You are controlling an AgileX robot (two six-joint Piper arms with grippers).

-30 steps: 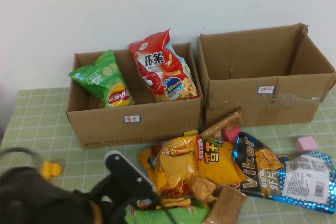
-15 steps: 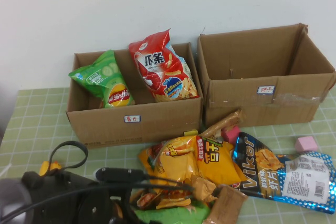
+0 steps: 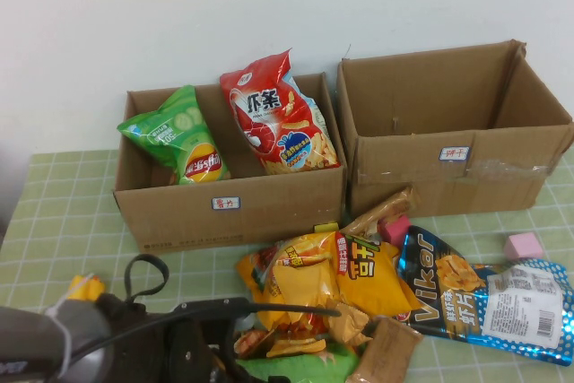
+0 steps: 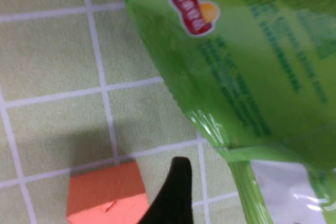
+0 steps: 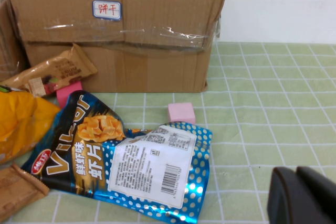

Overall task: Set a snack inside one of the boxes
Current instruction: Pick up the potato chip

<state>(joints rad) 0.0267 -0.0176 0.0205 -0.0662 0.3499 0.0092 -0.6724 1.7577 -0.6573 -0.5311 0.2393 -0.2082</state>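
The left arm [image 3: 134, 343] extends low across the near left of the scene toward the centre. The left gripper [image 4: 170, 195] shows one black fingertip; the fingers are open. The right gripper [image 5: 302, 195] sits at the near right, fingers closed together.

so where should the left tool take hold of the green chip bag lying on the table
The green chip bag lies flat at the near edge of the snack pile, and the left tool hovers just over its sealed end. Grip that crimped seam, coming from above: it is thin and flat. An orange block lies beside the tool. The right tool stays still by the blue bag.
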